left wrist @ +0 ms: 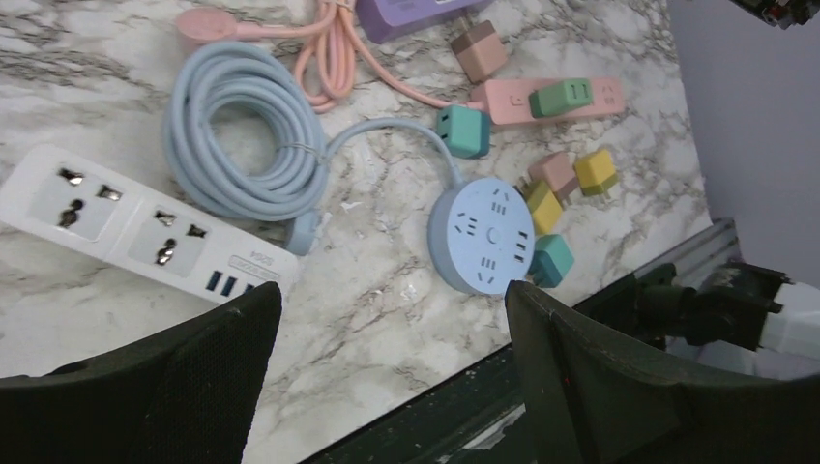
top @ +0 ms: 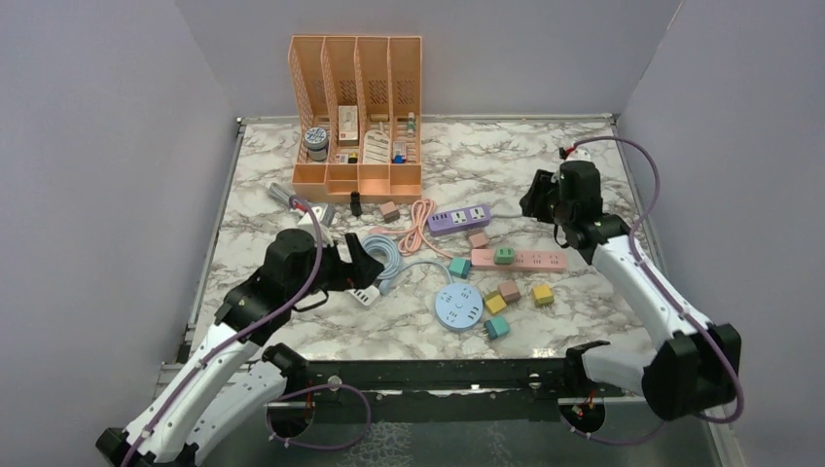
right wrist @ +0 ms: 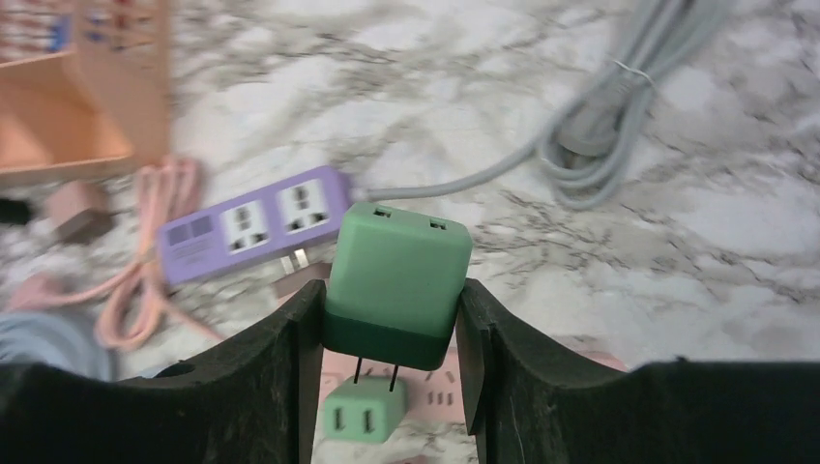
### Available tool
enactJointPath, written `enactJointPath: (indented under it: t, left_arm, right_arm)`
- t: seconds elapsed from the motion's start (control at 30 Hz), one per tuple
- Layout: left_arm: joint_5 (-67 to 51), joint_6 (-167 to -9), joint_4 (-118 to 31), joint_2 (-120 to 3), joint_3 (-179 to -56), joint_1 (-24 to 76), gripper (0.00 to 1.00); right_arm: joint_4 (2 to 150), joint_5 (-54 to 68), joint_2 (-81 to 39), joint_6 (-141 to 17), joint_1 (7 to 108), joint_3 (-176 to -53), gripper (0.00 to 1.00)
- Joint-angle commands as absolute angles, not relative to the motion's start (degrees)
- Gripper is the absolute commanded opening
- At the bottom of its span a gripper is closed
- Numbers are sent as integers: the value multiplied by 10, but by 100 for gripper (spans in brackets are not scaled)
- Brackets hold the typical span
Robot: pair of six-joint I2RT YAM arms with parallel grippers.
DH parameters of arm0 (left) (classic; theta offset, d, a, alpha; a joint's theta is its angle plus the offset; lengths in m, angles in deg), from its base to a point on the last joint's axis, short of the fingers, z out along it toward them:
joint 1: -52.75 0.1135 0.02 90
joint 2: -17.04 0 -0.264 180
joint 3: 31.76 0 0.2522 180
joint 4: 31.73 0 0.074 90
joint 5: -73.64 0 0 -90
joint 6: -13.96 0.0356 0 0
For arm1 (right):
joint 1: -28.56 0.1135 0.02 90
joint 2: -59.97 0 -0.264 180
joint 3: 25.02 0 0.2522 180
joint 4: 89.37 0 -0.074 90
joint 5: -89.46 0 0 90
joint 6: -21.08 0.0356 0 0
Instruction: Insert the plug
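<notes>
— Around long pink power strip (top: pixel 540 260)?
— Purple power strip (right wrist: pixel 256 224), brown cube adapter (top: pixel 478 238) just beyond; small green adapter (right wrist: pixel 364 418) seated on it.
— Green cube plug (right wrist: pixel 396 280)?
— Prongs down, well above the table, clamped in right gripper (right wrist: pixel 390 298); left gripper (left wrist: pixel 392 300) gaping.

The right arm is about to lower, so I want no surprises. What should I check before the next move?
1. Green plug gripped in the right hand: ok.
2. Prongs exposed and pointing down: ok.
3. Prongs over a free socket of the pink power strip: cannot tell; the right wrist view shows them above the green charger sitting on it.
4. Left hand open, empty, apart from the pink power strip: ok.
</notes>
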State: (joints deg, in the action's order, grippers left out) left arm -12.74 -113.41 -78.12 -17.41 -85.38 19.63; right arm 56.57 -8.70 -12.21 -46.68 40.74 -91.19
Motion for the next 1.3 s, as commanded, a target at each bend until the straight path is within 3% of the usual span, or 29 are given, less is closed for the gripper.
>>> enactJointPath:
  t: [0.0, 0.2, 0.43, 0.9, 1.0, 1.27]
  left_arm:
    - [18, -1175, -751, -235, -910, 194, 89]
    - [88, -1267, -618, -292, -936, 194, 88]
    - [104, -1412, -490, -382, -956, 182, 87]
    - [135, -1422, -451, -539, -1050, 97, 82]
    - [153, -1421, -451, -562, -1053, 87, 76]
    - [149, -1392, -509, -596, -1071, 69, 48]
  right_arm:
    - [567, 19, -19, -528, 454, -888, 31]
    - [593, 193, 79, -576, 498, -859, 24]
    - [629, 378, 119, -634, 527, -840, 24]
    - [596, 386, 103, -722, 570, -855, 24]
    - [598, 387, 103, -722, 574, -855, 24]
    - [592, 390, 102, -732, 580, -854, 24]
